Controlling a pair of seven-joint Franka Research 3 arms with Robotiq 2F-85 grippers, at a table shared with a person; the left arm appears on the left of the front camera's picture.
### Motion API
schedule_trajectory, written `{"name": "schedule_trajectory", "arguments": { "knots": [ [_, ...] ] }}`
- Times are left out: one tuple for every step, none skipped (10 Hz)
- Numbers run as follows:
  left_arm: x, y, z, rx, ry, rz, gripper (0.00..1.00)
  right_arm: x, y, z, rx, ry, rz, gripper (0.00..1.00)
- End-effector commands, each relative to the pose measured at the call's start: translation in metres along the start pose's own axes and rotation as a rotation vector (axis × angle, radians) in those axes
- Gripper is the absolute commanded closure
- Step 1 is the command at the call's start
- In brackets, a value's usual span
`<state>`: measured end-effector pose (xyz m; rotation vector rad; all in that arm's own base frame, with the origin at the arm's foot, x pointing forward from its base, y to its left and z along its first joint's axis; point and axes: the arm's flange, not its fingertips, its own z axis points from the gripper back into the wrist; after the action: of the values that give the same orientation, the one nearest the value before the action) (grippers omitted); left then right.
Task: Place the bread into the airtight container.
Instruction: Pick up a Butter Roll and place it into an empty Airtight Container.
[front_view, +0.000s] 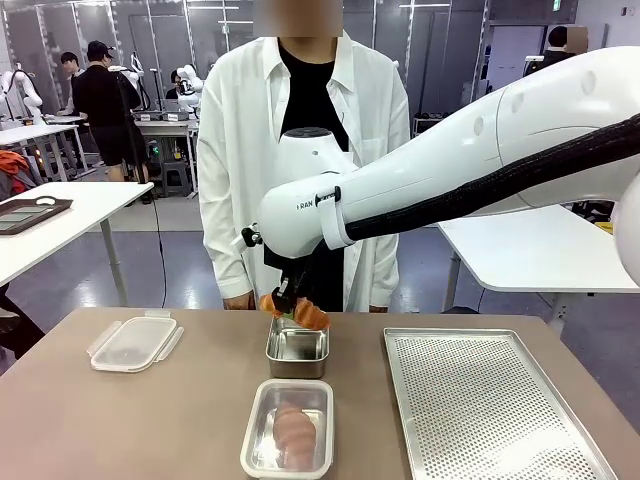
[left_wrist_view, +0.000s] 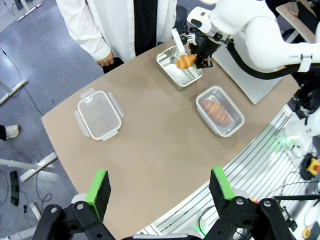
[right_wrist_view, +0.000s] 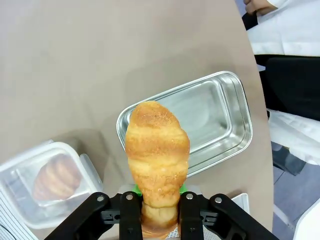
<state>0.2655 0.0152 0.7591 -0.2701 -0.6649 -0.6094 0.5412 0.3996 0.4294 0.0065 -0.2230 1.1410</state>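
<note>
Altogether two croissants, two containers.

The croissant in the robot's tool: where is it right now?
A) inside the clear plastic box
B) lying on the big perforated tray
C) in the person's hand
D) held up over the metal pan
D: the right tool is shut on the croissant, holding it above the empty metal pan.

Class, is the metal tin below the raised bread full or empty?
Empty. The metal tin shows a bare shiny bottom; the croissant is held above it in the right claw.
</note>
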Motion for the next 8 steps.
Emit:
{"name": "schedule_trajectory", "arguments": {
  "knots": [
    [0.001, 0.000, 0.001, -0.006, 0.000, -0.016, 0.00, 0.001, -0.008, -0.016, -0.056, 0.026, -0.199, 0.79],
    [0.001, 0.000, 0.001, -0.006, 0.000, -0.016, 0.00, 0.001, -0.011, -0.021, -0.073, 0.035, -0.321, 0.79],
    [0.001, 0.000, 0.001, -0.006, 0.000, -0.016, 0.00, 0.002, -0.014, -0.023, -0.066, 0.004, -0.456, 0.79],
    [0.001, 0.000, 0.001, -0.006, 0.000, -0.016, 0.00, 0.002, -0.020, -0.030, -0.078, 0.003, -0.600, 0.79],
    [0.001, 0.000, 0.001, -0.006, 0.000, -0.016, 0.00, 0.003, -0.025, -0.036, -0.087, 0.013, -0.713, 0.79],
    [0.001, 0.000, 0.001, -0.006, 0.000, -0.016, 0.00, 0.005, -0.030, -0.042, -0.088, -0.006, -0.803, 0.79],
    [0.001, 0.000, 0.001, -0.006, 0.000, -0.016, 0.00, 0.007, -0.036, -0.046, -0.089, 0.014, -0.914, 0.79],
    [0.001, 0.000, 0.001, -0.006, 0.000, -0.016, 0.00, 0.009, -0.042, -0.052, -0.084, 0.003, -0.977, 0.79]
  ]
}}
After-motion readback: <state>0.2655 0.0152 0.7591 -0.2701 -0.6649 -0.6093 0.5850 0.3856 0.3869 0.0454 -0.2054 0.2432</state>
